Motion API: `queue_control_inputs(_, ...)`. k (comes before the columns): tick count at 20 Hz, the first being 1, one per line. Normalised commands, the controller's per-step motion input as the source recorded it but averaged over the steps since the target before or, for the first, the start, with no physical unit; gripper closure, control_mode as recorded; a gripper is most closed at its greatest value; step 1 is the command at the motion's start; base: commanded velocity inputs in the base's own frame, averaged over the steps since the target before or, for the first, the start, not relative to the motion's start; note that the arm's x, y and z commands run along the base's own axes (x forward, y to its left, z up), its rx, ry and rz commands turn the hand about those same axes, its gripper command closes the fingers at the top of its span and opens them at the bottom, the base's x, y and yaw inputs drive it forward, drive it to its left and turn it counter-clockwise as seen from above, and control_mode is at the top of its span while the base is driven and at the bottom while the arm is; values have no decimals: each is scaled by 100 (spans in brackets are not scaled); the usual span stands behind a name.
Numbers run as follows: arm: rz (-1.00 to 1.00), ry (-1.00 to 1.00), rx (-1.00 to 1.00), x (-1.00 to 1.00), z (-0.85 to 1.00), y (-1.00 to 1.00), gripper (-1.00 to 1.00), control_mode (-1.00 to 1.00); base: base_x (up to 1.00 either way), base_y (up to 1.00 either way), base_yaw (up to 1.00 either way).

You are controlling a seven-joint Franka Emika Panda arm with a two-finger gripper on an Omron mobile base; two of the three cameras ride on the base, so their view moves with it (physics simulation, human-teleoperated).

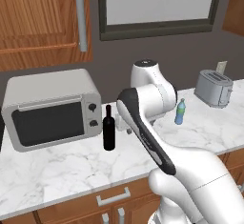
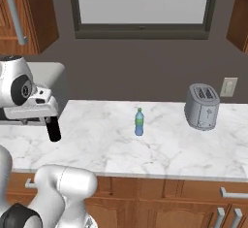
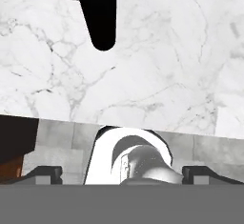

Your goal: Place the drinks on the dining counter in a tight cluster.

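A tall black wine bottle (image 1: 109,131) stands on the marble wall counter (image 1: 57,170), just right of the microwave. My gripper (image 2: 40,120) hovers close beside its upper part, which the hand hides in the right base view. In the hand view the gripper (image 3: 124,174) is open with nothing between the fingertips (image 3: 45,173), and the wine bottle (image 3: 97,13) lies at the top, apart from them. A small blue water bottle (image 2: 139,122) with a green cap stands further right, alone. The dining counter is out of view.
A silver microwave (image 1: 50,107) stands at the left against the wall, and a grey toaster (image 2: 202,106) at the right. Wooden cabinets (image 1: 38,18) hang above the microwave and a window (image 2: 143,4) sits above the counter. Drawers (image 1: 112,197) run below the counter's front edge.
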Motion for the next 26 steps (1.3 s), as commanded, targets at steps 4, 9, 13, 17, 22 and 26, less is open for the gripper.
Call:
queue_control_inputs(4,43,-12,10,5,-23,30,-100,-100,0,0,0)
queue_control_inputs(9,23,-2,2,31,-2,0,-100,-100,0,0,0)
queue_control_inputs(13,9,0,0,46,0,-17,-100,-100,0,0,0)
queue_control_inputs(17,11,0,12,69,0,-29,-100,-100,0,0,0)
queue_control_inputs(22,8,0,19,59,0,-14,-100,-100,0,0,0)
queue_control_inputs(26,17,-7,25,18,0,0,-100,-100,0,0,0)
